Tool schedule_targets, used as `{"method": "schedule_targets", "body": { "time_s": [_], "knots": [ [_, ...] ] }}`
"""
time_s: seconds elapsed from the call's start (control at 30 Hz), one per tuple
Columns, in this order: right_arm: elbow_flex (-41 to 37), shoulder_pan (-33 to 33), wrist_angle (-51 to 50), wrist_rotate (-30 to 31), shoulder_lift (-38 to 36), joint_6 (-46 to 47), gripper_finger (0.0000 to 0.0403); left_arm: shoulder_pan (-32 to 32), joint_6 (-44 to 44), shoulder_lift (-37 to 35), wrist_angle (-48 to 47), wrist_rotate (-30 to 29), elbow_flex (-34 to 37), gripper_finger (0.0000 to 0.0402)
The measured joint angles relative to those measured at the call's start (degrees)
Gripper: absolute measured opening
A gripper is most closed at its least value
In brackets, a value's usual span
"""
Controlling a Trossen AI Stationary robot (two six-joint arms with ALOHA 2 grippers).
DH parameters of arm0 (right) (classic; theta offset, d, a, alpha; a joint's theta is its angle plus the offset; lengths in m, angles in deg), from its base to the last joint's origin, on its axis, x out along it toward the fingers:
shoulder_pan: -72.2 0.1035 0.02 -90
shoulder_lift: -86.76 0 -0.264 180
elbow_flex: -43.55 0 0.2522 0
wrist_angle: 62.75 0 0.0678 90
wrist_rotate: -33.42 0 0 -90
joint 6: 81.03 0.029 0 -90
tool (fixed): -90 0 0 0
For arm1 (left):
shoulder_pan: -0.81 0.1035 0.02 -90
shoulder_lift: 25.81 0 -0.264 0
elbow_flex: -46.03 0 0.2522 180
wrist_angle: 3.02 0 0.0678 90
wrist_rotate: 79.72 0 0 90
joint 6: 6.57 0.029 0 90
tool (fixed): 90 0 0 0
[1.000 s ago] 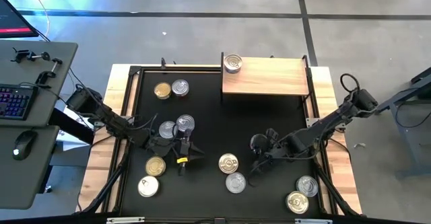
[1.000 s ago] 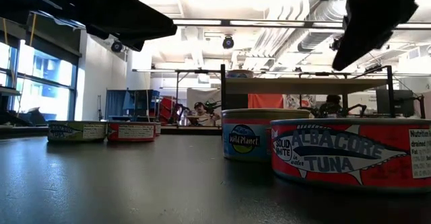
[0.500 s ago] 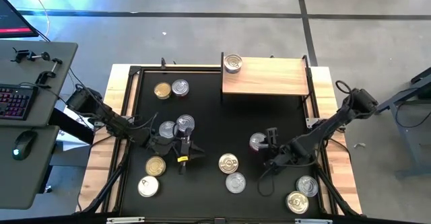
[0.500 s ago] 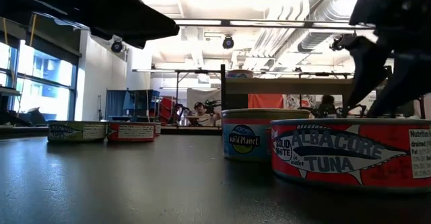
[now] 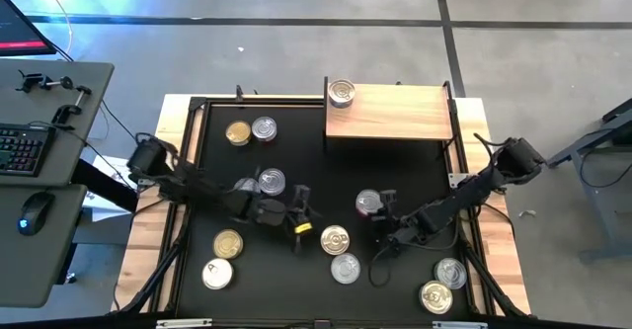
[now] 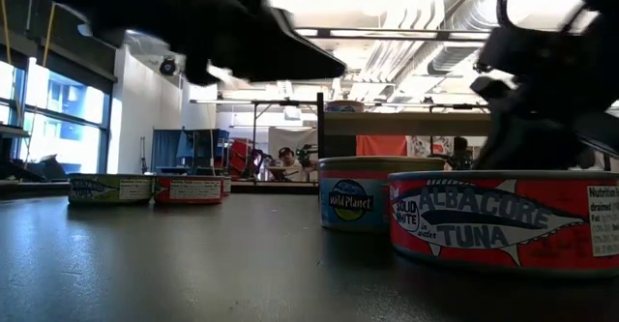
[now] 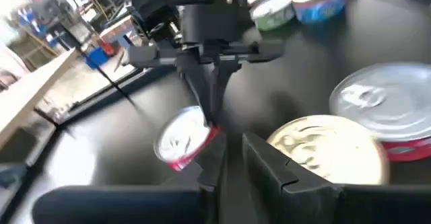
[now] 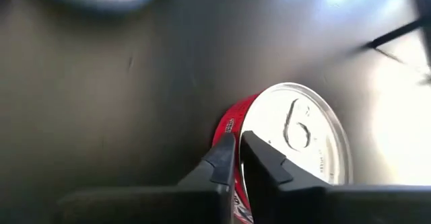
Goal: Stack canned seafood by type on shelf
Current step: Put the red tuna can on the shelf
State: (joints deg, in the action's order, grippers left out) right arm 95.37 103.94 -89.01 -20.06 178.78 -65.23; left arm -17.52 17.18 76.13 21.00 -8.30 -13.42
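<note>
A red-walled, silver-topped tin [image 5: 367, 203] sits mid-table under my right gripper [image 8: 237, 153], which is shut on its edge. My left gripper [image 5: 301, 213] is shut and holds nothing; it hovers just left of that tin, above the table. A gold-topped tin [image 5: 336, 240] and a silver-topped tin [image 5: 346, 268] rest flat on their bases nearer the front edge. The shelf [image 5: 395, 114], a light-wood board, stands at the far edge with one silver-topped tin [image 5: 341, 93] on its left end. My right gripper holds the red tin by the rim [image 8: 227, 128] on the side facing the table's front edge, one finger on the red wall and one on the lid [image 8: 296, 131]. The fingers slant down from the right. In the left wrist view the tin [image 7: 180, 140] looks tilted.
Other tins lie about: two at far left [image 5: 250, 129], two under the left arm [image 5: 269, 182], two at near left [image 5: 223, 257], two at near right [image 5: 442, 285]. The table's black middle between the tins and the shelf is bare. A desk with a keyboard stands to the left.
My left gripper has moved toward the table's right, from beside the near-left tins to just left of the red tin. My right gripper has drawn back off the top of the red tin, uncovering its lid, and the tin has shifted slightly toward the left.
</note>
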Motion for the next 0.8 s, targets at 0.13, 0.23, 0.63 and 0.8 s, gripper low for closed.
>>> {"method": "schedule_targets", "body": {
  "time_s": [0.13, 0.23, 0.63, 0.8],
  "knots": [
    [1.5, -2.0, 3.6, -2.2, 0.2, 3.8, 0.0005, 1.4, 8.4, 4.8, -3.5, -0.2, -4.3, 0.0076],
    [4.1, -3.7, 3.9, -4.4, 0.4, 4.3, 0.0003, 2.5, 14.7, 7.5, -3.7, -0.3, -5.6, 0.0108],
    [9.1, -10.3, 5.4, -8.2, 0.3, 9.3, 0.0000, 9.8, 18.5, 10.8, -4.2, 3.3, -6.1, 0.0205],
    [9.2, -11.8, 7.7, -9.1, 0.3, 9.6, 0.0000, 11.7, 23.9, 12.2, -4.1, 4.8, -6.1, 0.0207]
  ]
}}
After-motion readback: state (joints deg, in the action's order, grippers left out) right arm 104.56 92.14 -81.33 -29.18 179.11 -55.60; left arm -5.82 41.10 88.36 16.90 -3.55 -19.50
